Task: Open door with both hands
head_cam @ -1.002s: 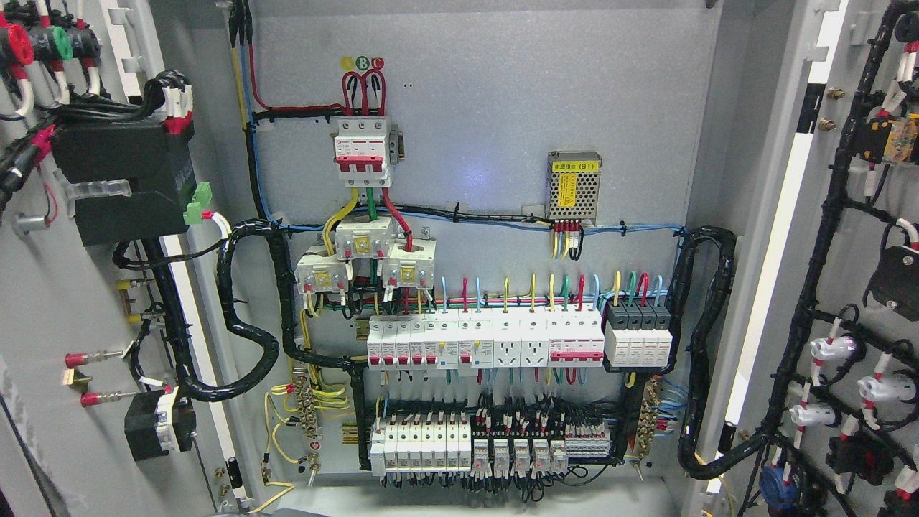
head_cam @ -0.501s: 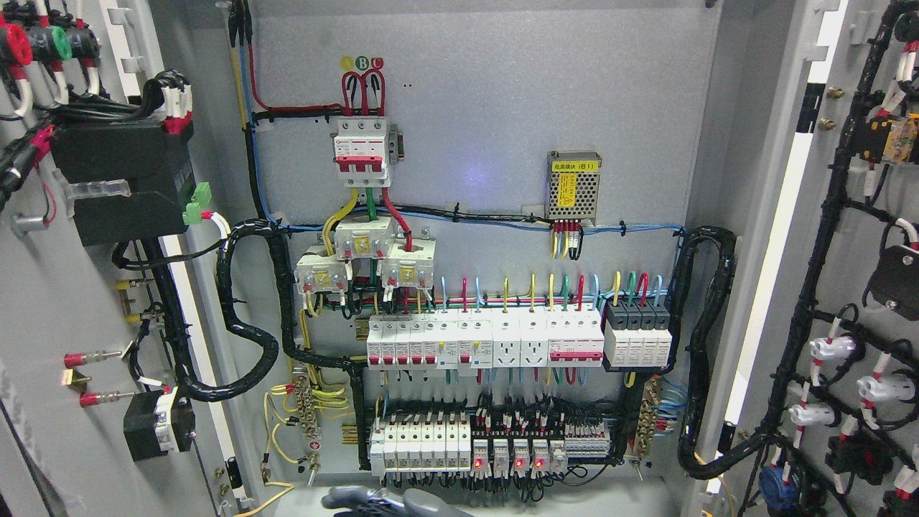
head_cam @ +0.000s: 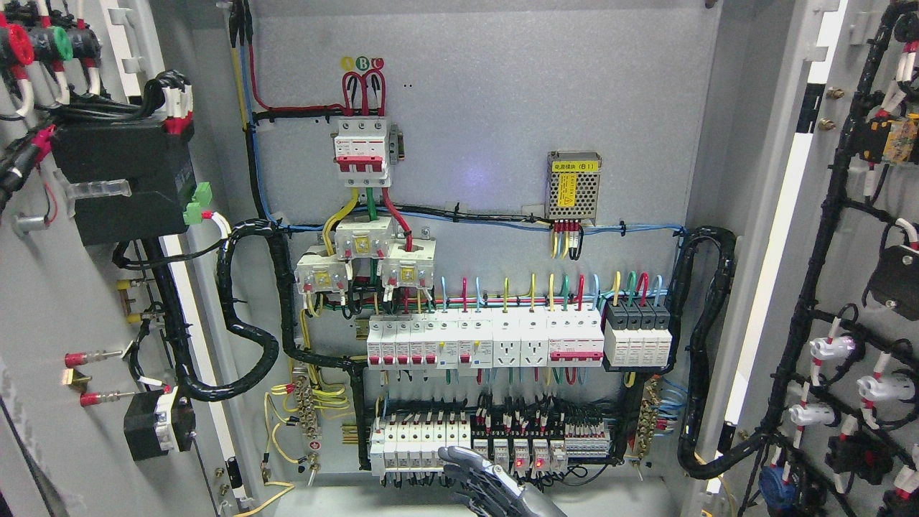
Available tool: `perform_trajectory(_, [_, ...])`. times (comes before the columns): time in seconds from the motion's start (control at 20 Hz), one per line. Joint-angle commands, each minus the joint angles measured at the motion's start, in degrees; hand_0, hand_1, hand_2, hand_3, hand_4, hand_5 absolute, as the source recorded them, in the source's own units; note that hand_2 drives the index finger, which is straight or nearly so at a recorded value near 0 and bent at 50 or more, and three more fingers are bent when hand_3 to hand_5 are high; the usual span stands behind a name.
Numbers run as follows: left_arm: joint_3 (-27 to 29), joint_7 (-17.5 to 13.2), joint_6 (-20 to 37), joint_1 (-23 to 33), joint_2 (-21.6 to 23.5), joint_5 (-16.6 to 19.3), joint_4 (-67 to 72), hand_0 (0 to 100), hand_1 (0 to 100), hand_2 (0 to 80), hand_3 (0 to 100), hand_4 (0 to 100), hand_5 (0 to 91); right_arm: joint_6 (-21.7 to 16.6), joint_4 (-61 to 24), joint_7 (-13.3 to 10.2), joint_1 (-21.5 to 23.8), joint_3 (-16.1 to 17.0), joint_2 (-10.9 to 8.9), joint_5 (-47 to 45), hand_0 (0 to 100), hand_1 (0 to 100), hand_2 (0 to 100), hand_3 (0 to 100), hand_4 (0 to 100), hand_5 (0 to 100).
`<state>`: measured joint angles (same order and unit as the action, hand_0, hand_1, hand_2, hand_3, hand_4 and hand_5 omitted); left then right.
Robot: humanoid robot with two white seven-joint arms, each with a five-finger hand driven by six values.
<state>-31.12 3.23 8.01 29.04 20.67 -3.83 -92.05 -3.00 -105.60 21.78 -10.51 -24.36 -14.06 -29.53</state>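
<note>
Both doors of the grey electrical cabinet stand swung wide open. The left door (head_cam: 43, 301) fills the picture's left edge and the right door (head_cam: 851, 273) the right edge, each showing its wired inner face. My right hand (head_cam: 477, 477) rises from the bottom edge just right of the middle. Its fingers (head_cam: 449, 454) are spread and point up and to the left, holding nothing. The hand is in front of the lowest row of white breakers (head_cam: 420, 445) and relays (head_cam: 528, 452). It touches neither door. My left hand is out of view.
The back panel carries a red-and-white main breaker (head_cam: 362, 152), a mesh power supply (head_cam: 573, 185) and a middle breaker row (head_cam: 488, 343). Thick black cable looms (head_cam: 248, 337) (head_cam: 707, 345) hang at both sides. Red lamps glow on the relays.
One second ago no hand showed. It then appeared low at the bottom edge left of centre, and has since risen and shifted right in front of the bottom relay row.
</note>
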Motion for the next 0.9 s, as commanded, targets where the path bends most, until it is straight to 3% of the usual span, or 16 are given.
perform_trajectory(0.0, [-2.36, 0.02, 0.25, -0.21, 5.69, 0.05, -16.49, 0, 0, 0.0, 0, 0, 0.0, -0.34, -10.50, 0.19, 6.28, 4.31, -7.12, 0.35, 19, 0, 0, 0, 0, 0])
perform_trajectory(0.3, [-1.40, 0.02, 0.43, -0.56, 7.27, -0.30, -20.35, 0, 0, 0.0, 0, 0, 0.0, -0.52, -13.40, 0.28, 12.78, 10.73, -7.56, 5.53, 19, 0, 0, 0, 0, 0])
perform_trajectory(0.6, [0.80, 0.02, 3.15, -0.56, 7.28, -1.62, -24.31, 0, 0, 0.0, 0, 0, 0.0, -0.78, -13.84, 0.28, 17.53, 14.16, -6.86, 5.62, 19, 0, 0, 0, 0, 0])
perform_trajectory(0.85, [3.35, 0.02, 4.74, -1.00, 6.92, -3.46, -25.63, 0, 0, 0.0, 0, 0, 0.0, -6.92, -13.75, 0.19, 21.92, 16.71, -6.59, 5.53, 19, 0, 0, 0, 0, 0])
